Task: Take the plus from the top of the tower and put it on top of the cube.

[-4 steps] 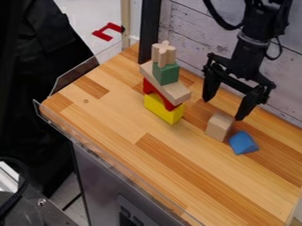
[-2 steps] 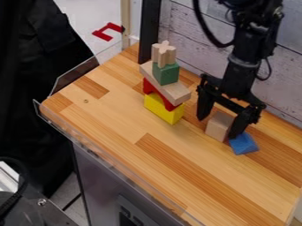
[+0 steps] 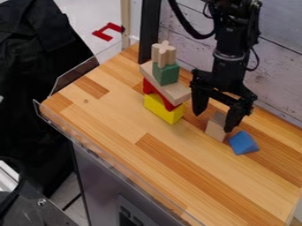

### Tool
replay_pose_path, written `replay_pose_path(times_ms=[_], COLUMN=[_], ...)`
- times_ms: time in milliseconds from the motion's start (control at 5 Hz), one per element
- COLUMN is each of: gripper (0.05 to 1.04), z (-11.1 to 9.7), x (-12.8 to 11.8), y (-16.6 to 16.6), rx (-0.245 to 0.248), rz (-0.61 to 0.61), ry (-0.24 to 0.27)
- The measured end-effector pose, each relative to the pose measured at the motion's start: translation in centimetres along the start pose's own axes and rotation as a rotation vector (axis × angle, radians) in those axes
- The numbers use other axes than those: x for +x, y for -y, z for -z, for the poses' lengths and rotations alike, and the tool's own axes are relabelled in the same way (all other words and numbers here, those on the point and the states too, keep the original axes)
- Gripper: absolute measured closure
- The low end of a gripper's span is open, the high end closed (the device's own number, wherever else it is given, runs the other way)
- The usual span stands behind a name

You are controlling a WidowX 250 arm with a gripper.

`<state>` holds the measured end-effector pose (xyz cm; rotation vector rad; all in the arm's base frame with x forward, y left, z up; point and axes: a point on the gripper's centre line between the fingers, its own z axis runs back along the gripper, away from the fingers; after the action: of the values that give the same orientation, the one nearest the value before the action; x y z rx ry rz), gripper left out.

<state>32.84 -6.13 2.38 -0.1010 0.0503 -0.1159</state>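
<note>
1. Camera view, with 12 o'clock at its top edge: the black arm (image 3: 227,53) comes in from 1 o'clock, and its gripper (image 3: 214,121) hangs over the right part of the wooden counter (image 3: 118,110).
2. The jaws stand wide apart and grip nothing. One finger hangs toward 10 o'clock of the beige cube (image 3: 214,128), the other toward 2 o'clock, overlapping part of the cube from this angle. Whether either touches it, I cannot tell.
3. The pale wooden plus (image 3: 164,54) stands upright on the tower's top, at 11 o'clock from the gripper and well apart from it.
4. Beneath the plus sits a green block (image 3: 166,74), resting on a long beige plank (image 3: 177,93). The plank lies over a red arched piece (image 3: 168,105), with a yellow block (image 3: 159,110) at the bottom.
5. From the tower's base, the cube rests on the counter toward 4 o'clock. Just beside it, again toward 4 o'clock, lies a blue wedge-like block (image 3: 243,143).
6. At 11 o'clock, beyond the counter, is a red bracket-shaped piece (image 3: 108,32).
</note>
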Motion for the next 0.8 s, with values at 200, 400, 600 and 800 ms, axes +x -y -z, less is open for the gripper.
replay_pose_path(times_ms=[200,400,600,800], gripper=[0.084,0.084,0.084,0.084], z=[-2.4,-5.5,-9.1,-11.9], x=[-0.1,0.3,0.6,0.0], y=[0.1,0.3,0.0,-1.0], rx=[0.05,0.106,0.14,0.129], rz=[0.014,0.01,0.0,-0.039], ry=[0.04,0.106,0.193,0.266])
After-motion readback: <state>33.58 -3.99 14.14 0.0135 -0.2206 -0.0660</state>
